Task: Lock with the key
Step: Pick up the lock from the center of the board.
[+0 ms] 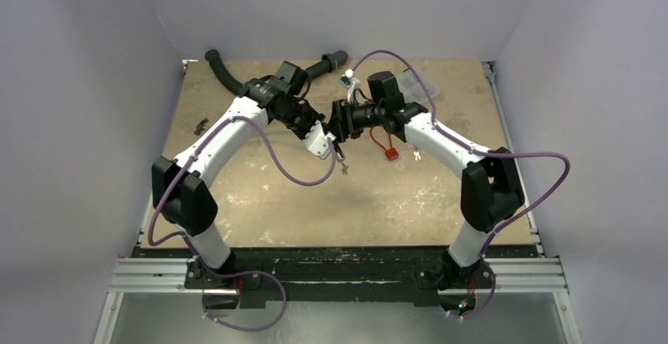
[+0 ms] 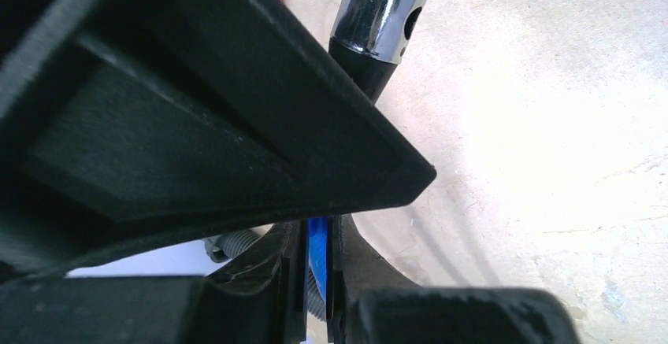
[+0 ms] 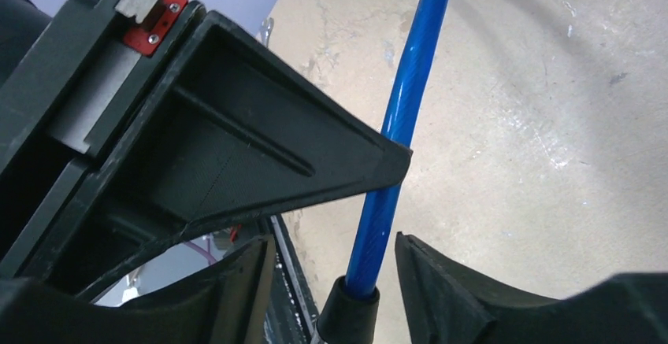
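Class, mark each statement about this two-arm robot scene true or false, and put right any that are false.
1. The left gripper is shut on a blue cable. True.
2. The right gripper is clamped shut with nothing between its fingers. False: its fingers stand apart, with the blue cable running between them.
3. A red cable lock lies on the table beside the right arm. True.
4. A black hose lies at the near edge, by the arm bases. False: it lies at the far edge of the table.
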Controlling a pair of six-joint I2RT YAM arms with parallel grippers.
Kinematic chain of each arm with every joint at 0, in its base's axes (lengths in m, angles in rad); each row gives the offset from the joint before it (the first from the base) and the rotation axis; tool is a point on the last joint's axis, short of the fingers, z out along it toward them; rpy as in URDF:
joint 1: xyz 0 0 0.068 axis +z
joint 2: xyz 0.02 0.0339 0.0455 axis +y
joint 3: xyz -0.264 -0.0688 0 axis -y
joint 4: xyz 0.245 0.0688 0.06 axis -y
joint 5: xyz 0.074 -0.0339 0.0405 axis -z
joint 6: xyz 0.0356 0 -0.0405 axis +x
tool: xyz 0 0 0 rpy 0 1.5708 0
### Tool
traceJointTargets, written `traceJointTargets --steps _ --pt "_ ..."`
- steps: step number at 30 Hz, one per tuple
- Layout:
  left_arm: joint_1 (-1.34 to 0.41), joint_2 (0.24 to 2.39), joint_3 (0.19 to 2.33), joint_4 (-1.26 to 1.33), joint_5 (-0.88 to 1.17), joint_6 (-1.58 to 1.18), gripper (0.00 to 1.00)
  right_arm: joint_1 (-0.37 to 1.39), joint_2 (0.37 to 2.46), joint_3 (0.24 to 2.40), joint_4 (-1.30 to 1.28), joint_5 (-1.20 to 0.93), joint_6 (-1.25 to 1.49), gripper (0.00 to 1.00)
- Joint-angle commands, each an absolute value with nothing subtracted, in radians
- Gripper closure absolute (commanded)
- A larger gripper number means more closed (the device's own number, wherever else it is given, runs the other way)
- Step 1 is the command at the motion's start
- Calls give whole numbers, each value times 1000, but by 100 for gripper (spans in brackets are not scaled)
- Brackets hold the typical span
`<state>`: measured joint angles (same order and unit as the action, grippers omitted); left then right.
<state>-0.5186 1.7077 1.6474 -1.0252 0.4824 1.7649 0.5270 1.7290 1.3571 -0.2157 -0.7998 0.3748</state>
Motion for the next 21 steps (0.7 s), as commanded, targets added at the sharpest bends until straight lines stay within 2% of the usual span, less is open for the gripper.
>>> traceJointTargets --steps 1,8,13,16,18,21 --pt "-533 1646 1654 -982 534 1764 100 526 1720 1367 -161 -823 409 39" --pt "-546 1633 1645 -981 534 1787 100 525 1732 1364 -153 -806 438 68" --pt "-547 1628 1643 -989 530 1793 100 524 1733 1363 -167 -798 432 100" --pt "-546 1628 1638 -966 522 1696 100 521 1724 1363 -181 -772 417 100" --pt "-542 1625 1641 -911 514 1534 76 514 1711 1361 -187 -739 400 100" --pt "-444 1624 1651 -842 576 1300 53 496 1688 1353 -190 -690 377 100"
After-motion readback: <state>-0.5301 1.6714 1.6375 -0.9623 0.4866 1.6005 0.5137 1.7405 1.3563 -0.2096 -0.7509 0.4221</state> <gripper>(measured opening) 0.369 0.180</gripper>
